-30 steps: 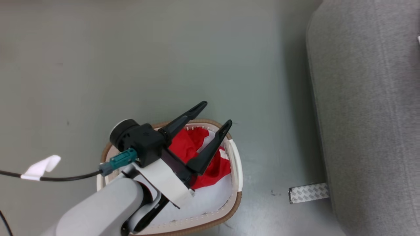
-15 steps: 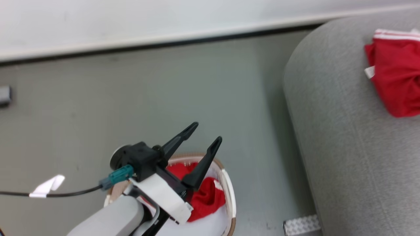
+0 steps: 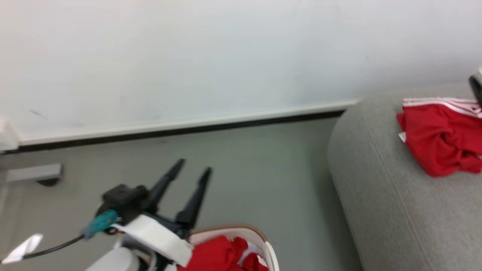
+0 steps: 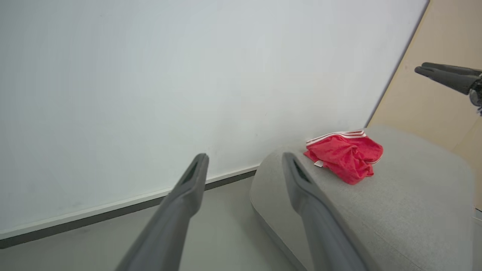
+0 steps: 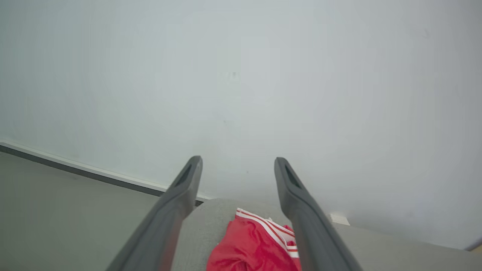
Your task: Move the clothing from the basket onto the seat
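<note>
One piece of red clothing (image 3: 440,146) lies crumpled on the grey seat (image 3: 376,195), near its rounded corner. The left wrist view shows that same clothing (image 4: 344,156) on the seat (image 4: 406,210). More red clothing (image 3: 222,256) sits in the cream basket (image 3: 233,229) at the bottom edge. My left gripper (image 3: 194,167) is open and empty, its fingers over the floor just past the basket's far rim. My right gripper (image 5: 238,162) is open and empty above the clothing (image 5: 256,244) on the seat (image 5: 203,226), and its dark fingers (image 4: 444,75) hang high over the seat.
A white wall (image 3: 226,56) with a dark baseboard (image 3: 188,130) runs behind the grey floor (image 3: 263,169). A grey block (image 3: 34,173) stands by the wall at left. A black cable with a white tag (image 3: 22,248) trails from my left wrist. A beige panel (image 4: 433,109) rises behind the seat.
The head camera has tilted up, bringing the wall and the clothing on the seat into view. My left gripper stays open and now points past the basket's far rim rather than over it.
</note>
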You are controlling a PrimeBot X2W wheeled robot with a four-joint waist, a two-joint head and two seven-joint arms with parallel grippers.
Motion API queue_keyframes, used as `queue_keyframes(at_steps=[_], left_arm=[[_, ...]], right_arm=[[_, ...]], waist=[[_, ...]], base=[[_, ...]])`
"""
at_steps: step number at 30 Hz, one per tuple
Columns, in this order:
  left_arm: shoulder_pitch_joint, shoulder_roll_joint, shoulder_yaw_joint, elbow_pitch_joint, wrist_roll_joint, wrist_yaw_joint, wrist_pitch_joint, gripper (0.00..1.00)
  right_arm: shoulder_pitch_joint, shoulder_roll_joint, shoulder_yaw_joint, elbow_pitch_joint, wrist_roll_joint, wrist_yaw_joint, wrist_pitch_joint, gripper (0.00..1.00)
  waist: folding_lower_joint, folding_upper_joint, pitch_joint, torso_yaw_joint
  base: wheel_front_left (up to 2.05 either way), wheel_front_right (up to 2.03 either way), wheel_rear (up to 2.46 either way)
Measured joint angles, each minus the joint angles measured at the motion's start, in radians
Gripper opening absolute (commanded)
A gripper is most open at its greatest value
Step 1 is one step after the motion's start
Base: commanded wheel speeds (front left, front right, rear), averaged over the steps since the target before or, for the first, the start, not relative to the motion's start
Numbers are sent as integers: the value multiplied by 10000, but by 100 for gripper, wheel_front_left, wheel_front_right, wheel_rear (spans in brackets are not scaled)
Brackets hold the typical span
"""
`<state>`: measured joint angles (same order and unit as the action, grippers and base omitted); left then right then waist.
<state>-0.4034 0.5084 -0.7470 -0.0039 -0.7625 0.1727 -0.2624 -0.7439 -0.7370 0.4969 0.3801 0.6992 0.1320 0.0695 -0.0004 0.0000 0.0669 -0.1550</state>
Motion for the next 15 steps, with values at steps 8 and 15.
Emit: queue_keyframes(at_steps=[8, 15], left_arm=[[1709, 61, 1929, -447, 280, 769, -17, 100], [2982, -493, 3363, -621, 1256, 740, -17, 100]], right_arm=[[2946, 1839, -2297, -817, -506, 0, -1939, 100], [5699, 4100, -3346, -2265, -1670, 0, -2658, 100]], waist=[[1, 0, -694, 845], [1, 0, -911, 1323]], base=[[0, 0, 0], [0, 0, 0]])
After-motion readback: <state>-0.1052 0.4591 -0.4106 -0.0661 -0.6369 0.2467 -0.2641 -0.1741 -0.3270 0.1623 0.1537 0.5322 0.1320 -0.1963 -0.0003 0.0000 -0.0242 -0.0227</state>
